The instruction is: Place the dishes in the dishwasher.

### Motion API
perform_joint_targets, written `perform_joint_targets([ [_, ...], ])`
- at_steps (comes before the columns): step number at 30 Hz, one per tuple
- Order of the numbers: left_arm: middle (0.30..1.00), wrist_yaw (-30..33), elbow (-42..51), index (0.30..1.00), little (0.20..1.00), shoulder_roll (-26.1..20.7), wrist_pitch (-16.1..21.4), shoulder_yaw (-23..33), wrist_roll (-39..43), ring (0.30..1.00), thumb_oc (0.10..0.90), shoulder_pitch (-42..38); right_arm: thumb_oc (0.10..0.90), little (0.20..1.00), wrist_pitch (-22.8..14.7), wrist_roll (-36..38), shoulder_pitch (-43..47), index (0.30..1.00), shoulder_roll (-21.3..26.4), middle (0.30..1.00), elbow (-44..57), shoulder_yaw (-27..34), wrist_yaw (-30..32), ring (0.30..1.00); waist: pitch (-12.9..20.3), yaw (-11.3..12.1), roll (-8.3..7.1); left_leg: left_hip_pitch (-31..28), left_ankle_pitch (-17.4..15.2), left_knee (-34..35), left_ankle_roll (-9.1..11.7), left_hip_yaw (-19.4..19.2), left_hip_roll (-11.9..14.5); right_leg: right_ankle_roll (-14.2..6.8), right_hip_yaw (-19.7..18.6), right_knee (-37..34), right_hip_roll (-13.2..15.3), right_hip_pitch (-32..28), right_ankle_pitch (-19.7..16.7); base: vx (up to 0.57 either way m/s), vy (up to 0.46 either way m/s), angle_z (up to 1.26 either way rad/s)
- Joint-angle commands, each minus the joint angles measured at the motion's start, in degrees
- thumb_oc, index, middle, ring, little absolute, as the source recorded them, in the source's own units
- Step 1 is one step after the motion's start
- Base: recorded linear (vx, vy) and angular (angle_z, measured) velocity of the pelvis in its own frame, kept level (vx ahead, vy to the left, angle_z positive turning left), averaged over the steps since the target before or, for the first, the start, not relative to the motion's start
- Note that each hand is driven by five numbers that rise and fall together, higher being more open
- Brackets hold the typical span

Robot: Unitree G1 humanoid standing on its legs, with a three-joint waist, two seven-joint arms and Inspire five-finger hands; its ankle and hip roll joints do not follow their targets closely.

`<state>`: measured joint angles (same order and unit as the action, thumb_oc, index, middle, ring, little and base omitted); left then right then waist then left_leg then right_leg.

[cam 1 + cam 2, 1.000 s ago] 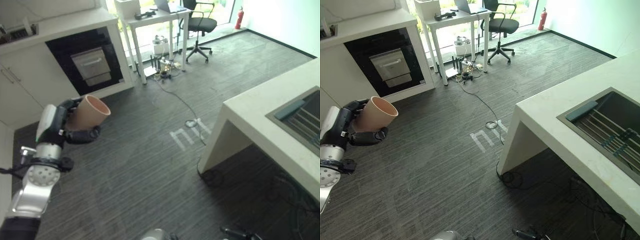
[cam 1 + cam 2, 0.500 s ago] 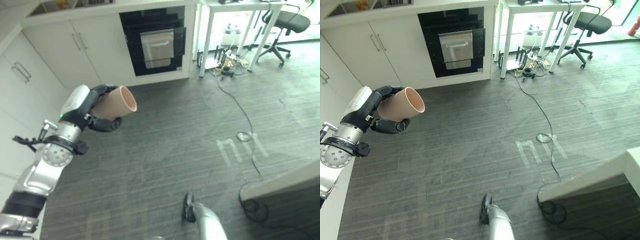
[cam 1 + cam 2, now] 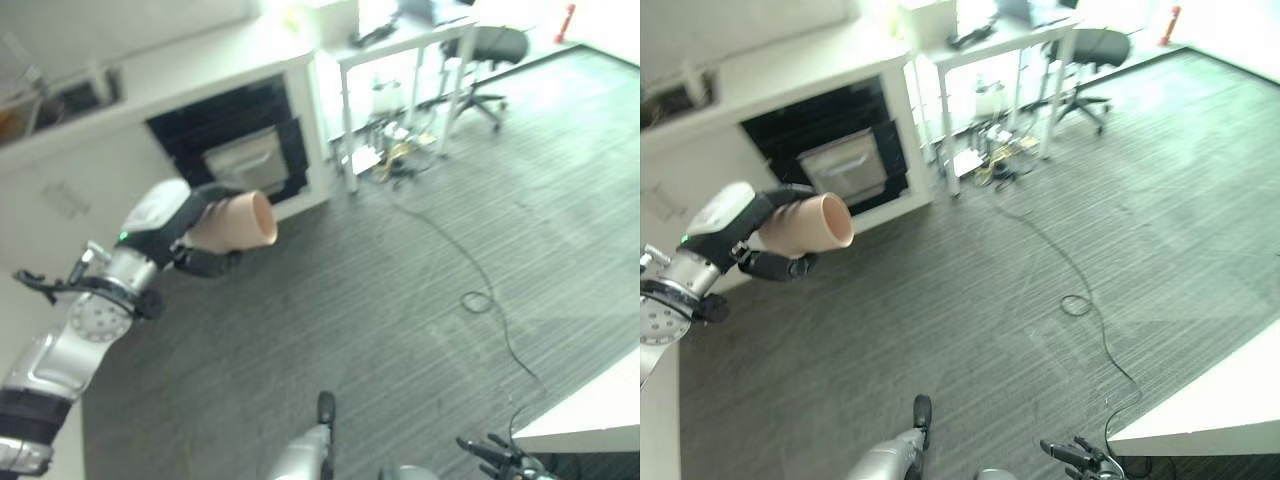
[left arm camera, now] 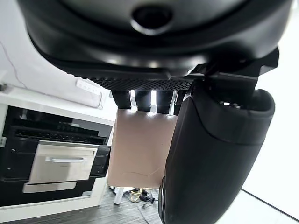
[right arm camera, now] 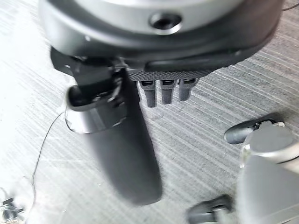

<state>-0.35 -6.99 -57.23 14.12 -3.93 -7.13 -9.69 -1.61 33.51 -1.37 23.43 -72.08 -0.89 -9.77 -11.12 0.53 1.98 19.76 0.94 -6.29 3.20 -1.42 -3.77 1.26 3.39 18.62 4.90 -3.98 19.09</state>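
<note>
I see a dark grey carpeted floor [image 3: 380, 300] with fine ribbed lines running across it. A thin cable [image 3: 470, 270] lies on it, trailing from under the white table [image 3: 400, 45] toward me and curling into a small loop [image 3: 478, 300] partway along. That table stands on slim white legs at the far side, with a clutter of small items [image 3: 390, 150] on the floor beneath it; I can't tell what they are. A black office chair [image 3: 485, 50] stands just beside the table on its star base. At the near right, the corner of a pale counter [image 3: 1220, 420] comes in above the floor.
</note>
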Motion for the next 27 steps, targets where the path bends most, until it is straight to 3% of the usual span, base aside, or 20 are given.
perform_joint_targets([
  [1, 0.300, 5.1, 10.0, 0.300, 0.300, 0.6, 2.0, 11.9, -1.9, 0.300, 0.400, -4.7, 0.800, 0.900, -1.2, -2.6, -0.2, 0.900, -0.8, 0.900, -1.4, 4.1, 1.7, 0.900, -1.1, 2.5, 0.36, -1.6, 0.1, -10.9, -1.2, -11.5, 2.6, -4.0, 3.1, -1.4, -4.8, 4.1, -5.5, 0.58, 0.405, -1.30],
  [2, 0.300, 5.6, 11.1, 0.300, 0.300, 2.0, 1.4, 13.1, -3.4, 0.300, 0.400, -2.4, 0.800, 0.900, -1.4, -2.7, 0.0, 0.900, -1.1, 0.900, -1.0, 4.6, 1.1, 0.900, -0.5, 3.5, 0.21, -2.2, -0.9, -10.9, -2.2, -9.5, 1.1, -4.3, 2.2, -1.4, -4.5, 2.0, -4.4, 0.44, 0.331, -1.37],
  [4, 0.300, 5.5, 11.5, 0.300, 0.300, 2.6, 1.7, 13.5, -4.6, 0.300, 0.400, -2.0, 0.800, 0.900, -2.6, -3.0, -0.3, 0.900, -2.3, 0.900, 0.2, 5.0, -0.5, 0.900, 0.4, 4.2, 0.22, -3.9, -3.4, -10.9, -4.1, -10.1, 0.7, -4.5, 4.0, -1.4, -4.0, -1.4, -2.3, 0.36, 0.203, -1.00],
  [6, 0.300, 5.1, 11.8, 0.300, 0.300, 2.7, 1.4, 13.4, -4.6, 0.300, 0.400, -2.3, 0.800, 0.900, -3.9, -3.8, -0.2, 0.900, -3.3, 0.900, 1.8, 4.7, -0.7, 0.900, 0.7, 4.2, 0.86, -6.2, -5.4, -10.9, -5.9, -10.0, 0.8, -5.7, 6.6, -1.4, -3.9, -3.9, -6.3, 0.29, 0.172, -0.32],
  [8, 0.300, 6.0, 11.3, 0.300, 0.300, 1.9, 0.6, 12.0, -4.1, 0.300, 0.400, -3.8, 0.800, 0.900, -3.8, -2.0, 0.0, 0.900, -4.3, 0.900, 5.4, 3.5, -0.3, 0.900, -0.3, 3.6, 2.00, -8.6, -7.2, -10.9, -8.2, -8.7, 0.7, -7.4, 7.9, 13.6, -2.9, 0.8, -9.3, 0.18, 0.177, -0.03],
  [11, 0.300, 6.9, 9.7, 0.300, 0.300, 0.3, 0.0, 11.3, -2.7, 0.300, 0.400, -4.8, 0.800, 0.900, -3.2, -2.1, 0.0, 0.900, -4.8, 0.900, 7.7, 2.3, -0.3, 0.900, -1.2, 2.9, 2.82, -11.3, -8.9, -10.9, -9.3, -7.4, 0.7, -8.6, 8.2, 23.4, -1.2, 6.5, -11.5, 0.15, 0.095, -0.02],
  [13, 0.300, 8.8, 7.5, 0.300, 0.300, -0.7, 0.0, 10.7, -1.4, 0.300, 0.400, -6.0, 0.800, 0.900, -2.4, -2.1, 0.6, 0.900, -4.7, 0.900, 8.4, 0.7, 0.6, 0.900, -2.1, 1.5, 3.54, -14.6, -10.8, -10.9, -8.5, -5.5, 1.3, -8.4, 8.5, 16.5, -0.5, 10.8, -11.5, 0.32, -0.068, -0.06],
  [14, 0.300, 9.9, 6.7, 0.300, 0.300, -0.7, 0.2, 9.8, -1.5, 0.300, 0.400, -7.2, 0.800, 0.900, -2.0, -1.4, 1.1, 0.900, -4.5, 0.900, 7.6, 0.8, 1.1, 0.900, -2.3, 0.3, 2.59, -16.0, -12.3, -10.9, -8.1, -4.2, 0.5, -9.0, 7.5, 4.0, 0.4, 12.3, -15.3, 0.36, -0.191, 0.49],
  [15, 0.300, 10.1, 6.5, 0.300, 0.300, -0.8, 0.0, 9.4, -1.6, 0.300, 0.400, -7.7, 0.800, 0.900, -1.9, -1.3, 1.3, 0.900, -4.4, 0.900, 7.1, 0.9, 1.1, 0.900, -2.4, -0.2, 2.23, -16.7, -13.3, -10.9, -8.1, -3.7, 0.1, -9.5, 6.9, -0.4, 0.8, 12.5, -16.9, 0.40, -0.237, 0.64],
  [17, 0.300, 10.9, 6.0, 0.300, 0.300, -1.2, -0.4, 8.4, -1.4, 0.300, 0.400, -8.6, 0.800, 0.900, -1.6, -1.7, 1.6, 0.900, -4.1, 0.900, 5.7, 1.7, 0.9, 0.900, -2.8, -1.3, 0.35, -18.5, -15.9, -10.9, -8.2, -2.4, -1.9, -11.4, 3.4, -1.4, 4.1, 17.4, -19.6, 0.37, -0.210, 0.04],
  [18, 0.300, 11.3, 5.5, 0.300, 0.300, -2.1, -0.5, 7.4, -0.7, 0.300, 0.400, -9.4, 0.800, 0.900, -1.3, -2.9, 1.4, 0.900, -4.1, 0.900, 4.5, 2.9, 1.0, 0.900, -2.7, -1.9, -0.49, -19.9, -18.0, -10.9, -8.3, -0.8, -2.8, -12.8, -0.1, -1.4, 5.9, 20.9, -22.1, 0.50, -0.264, -0.06],
  [20, 0.300, 11.3, 4.7, 0.300, 0.300, -2.8, 0.4, 7.0, -0.5, 0.300, 0.400, -9.6, 0.800, 0.900, -0.9, -3.8, 0.8, 0.900, -4.5, 0.900, 3.6, 4.0, 1.6, 0.900, -2.3, -2.1, -0.61, -21.3, -19.4, -10.9, -8.1, 0.3, -2.5, -13.5, -1.5, -1.4, 6.6, 21.7, -23.0, 0.49, -0.257, 0.35],
  [24, 0.300, 11.5, 7.2, 0.300, 0.300, -2.8, -1.3, 9.6, -1.3, 0.300, 0.400, -7.1, 0.800, 0.900, -0.5, -5.3, 0.3, 0.900, -4.4, 0.900, 2.6, 4.5, 1.1, 0.900, -0.9, -0.6, -0.98, -23.8, -20.1, -10.9, -6.6, -0.4, -0.4, -13.3, 2.8, -1.4, 7.6, 18.8, -20.3, 0.45, -0.265, 0.52],
  [26, 0.300, 11.6, 9.4, 0.300, 0.300, -2.3, -3.0, 11.2, -2.1, 0.300, 0.400, -5.3, 0.800, 0.900, -0.7, -5.7, 1.0, 0.900, -4.1, 0.900, 3.1, 3.4, 0.9, 0.900, -0.3, 0.1, -0.84, -26.0, -19.6, -10.9, -5.2, -0.2, 1.6, -11.9, 5.1, -1.4, 6.9, 17.3, -19.1, 0.38, -0.273, 0.20],
  [27, 0.300, 11.5, 10.2, 0.300, 0.300, -2.4, -3.4, 11.8, -2.3, 0.300, 0.400, -4.9, 0.800, 0.900, -1.1, -4.9, 1.4, 0.900, -3.8, 0.900, 3.6, 2.4, 0.9, 0.900, -0.2, 0.5, -0.88, -26.5, -17.6, -10.9, -4.4, -0.2, 2.4, -11.0, 5.9, -1.4, 6.5, 16.6, -18.1, 0.30, -0.273, 0.33],
])
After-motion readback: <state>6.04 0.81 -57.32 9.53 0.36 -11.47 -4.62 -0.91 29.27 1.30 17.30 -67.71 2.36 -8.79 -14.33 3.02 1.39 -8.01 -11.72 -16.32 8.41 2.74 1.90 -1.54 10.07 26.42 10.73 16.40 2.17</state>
